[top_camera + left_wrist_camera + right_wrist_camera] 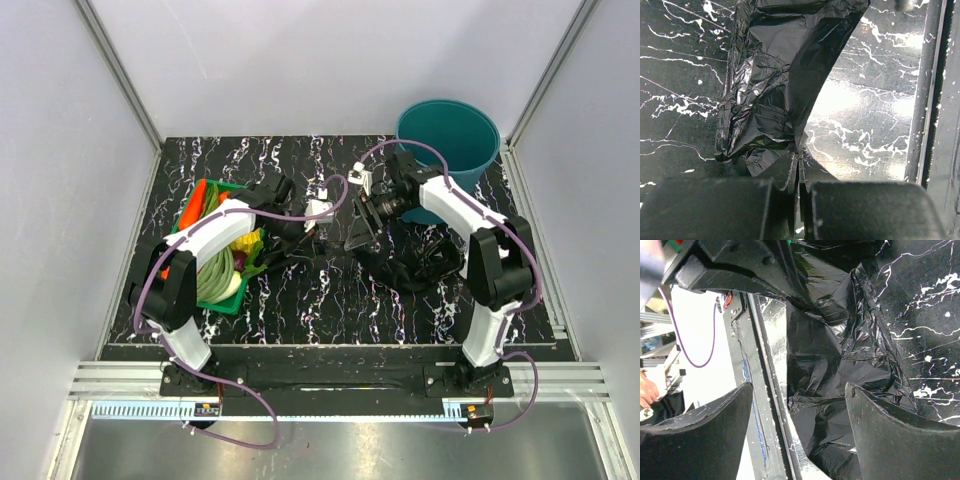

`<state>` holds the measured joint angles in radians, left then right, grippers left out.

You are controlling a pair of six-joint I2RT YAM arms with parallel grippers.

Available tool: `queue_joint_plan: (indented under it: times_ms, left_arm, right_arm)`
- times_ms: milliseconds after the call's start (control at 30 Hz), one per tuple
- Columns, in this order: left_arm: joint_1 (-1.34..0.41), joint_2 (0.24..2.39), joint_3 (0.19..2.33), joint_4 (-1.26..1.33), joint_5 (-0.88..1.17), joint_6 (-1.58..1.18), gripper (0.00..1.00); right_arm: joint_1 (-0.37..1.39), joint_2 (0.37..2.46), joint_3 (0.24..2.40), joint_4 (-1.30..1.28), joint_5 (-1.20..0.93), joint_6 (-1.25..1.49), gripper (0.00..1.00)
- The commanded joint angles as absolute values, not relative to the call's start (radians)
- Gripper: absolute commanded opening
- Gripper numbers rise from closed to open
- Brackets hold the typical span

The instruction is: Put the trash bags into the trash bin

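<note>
Black bag [770,85]: edge pinched in left pincer [799,170], likely held taut above table [865,115] so wide-spread right pincer [799,387] can straddle it; bin [448,135] stands behind.

The left arm [225,225] and right arm [455,205] have white shells, black joints and jaws, and looping purple cables [150,283].

overhead rear overview; two close downward wrist views, trash bag [775,75] in both

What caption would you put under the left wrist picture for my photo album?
Left gripper pinches a fold of crinkly black trash bag over the white-veined black table.
</note>
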<state>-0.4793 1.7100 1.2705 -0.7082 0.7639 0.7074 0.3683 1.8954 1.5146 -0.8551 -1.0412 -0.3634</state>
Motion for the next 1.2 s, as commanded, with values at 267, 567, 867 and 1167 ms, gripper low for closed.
queue_joint_plan:
  times_ms: [267, 567, 867, 1167]
  left_arm:
    - [-0.468, 1.779, 1.417, -0.814, 0.903, 0.689, 0.00]
    - [-0.466, 1.841, 1.506, -0.926, 0.977, 0.701, 0.00]
    - [-0.465, 1.853, 1.532, -1.015, 1.039, 0.749, 0.00]
    - [-0.466, 1.859, 1.532, -1.045, 1.068, 0.770, 0.00]
  right_arm:
    - [0.413, 1.667, 1.411, -0.641, -0.872, -0.434, 0.81]
    - [0.525, 1.576, 1.312, -0.520, -0.658, -0.492, 0.81]
    - [0.586, 1.552, 1.250, -0.459, -0.552, -0.525, 0.78]
    - [0.640, 1.589, 1.258, -0.451, -0.518, -0.552, 0.65]
